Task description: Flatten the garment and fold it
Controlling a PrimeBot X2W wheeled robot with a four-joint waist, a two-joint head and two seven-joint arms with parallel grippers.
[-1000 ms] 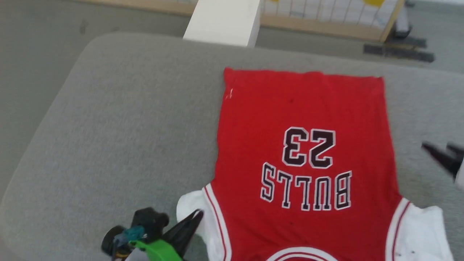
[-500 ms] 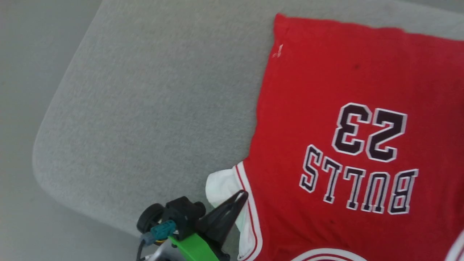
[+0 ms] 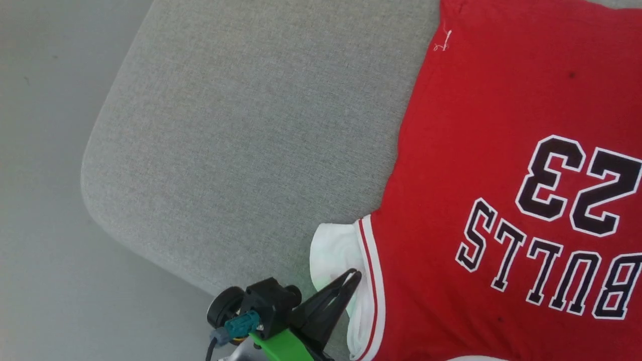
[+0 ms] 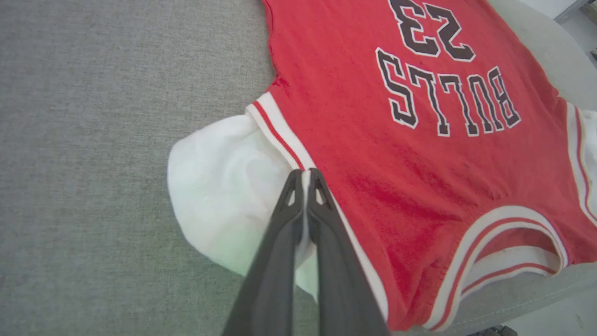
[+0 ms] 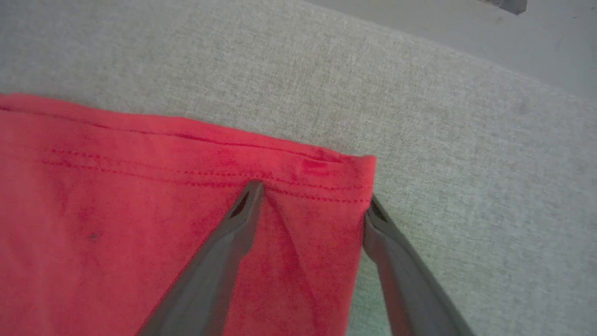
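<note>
Garment (image 3: 501, 150) lies flat, unfolded; your left gripper (image 4: 303, 173) pinches its sleeve (image 4: 214, 186), right gripper (image 5: 313, 193) gapes over the hem (image 5: 280, 175).

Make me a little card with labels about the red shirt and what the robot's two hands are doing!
Shirt: red, spread flat on the grey cushion, print BULLS 23
Sleeve: white, bunched up
Left gripper: shut, pinching the sleeve by the striped trim
Right gripper: open, fingers astride a hem corner
Folding: not yet begun
</note>
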